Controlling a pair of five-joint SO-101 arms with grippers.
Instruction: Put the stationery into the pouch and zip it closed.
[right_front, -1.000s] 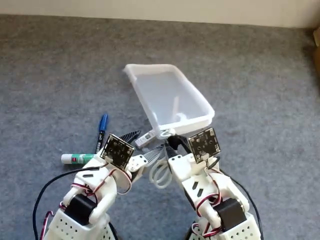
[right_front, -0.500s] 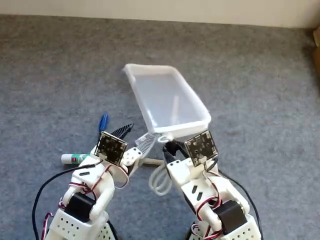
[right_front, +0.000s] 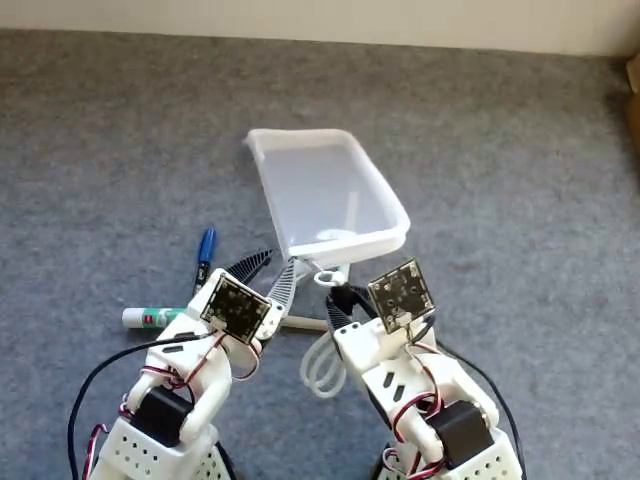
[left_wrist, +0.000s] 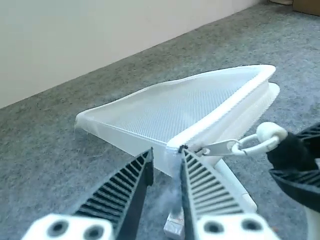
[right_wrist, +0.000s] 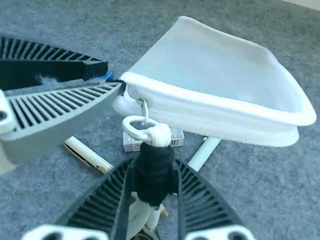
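Can't tell if those white loops (right_front: 322, 365) are scissor handles, with the rest lost under the right arm. Only catching one end of the glue stick (right_front: 150, 317) past the left arm. The black lump (right_wrist: 152, 182) in the right claw (right_wrist: 154, 167) is the end of the zipper pull.

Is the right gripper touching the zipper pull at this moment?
Touching. In the right wrist view the right gripper is shut on the black end of the pull, with one finger pressed against each side of it.

Soft, even light covers the grey carpet (right_front: 520, 150); faint shadows lie close under the pouch (right_front: 320, 190); the pale wall (left_wrist: 75, 40) glows bright, almost washed out.
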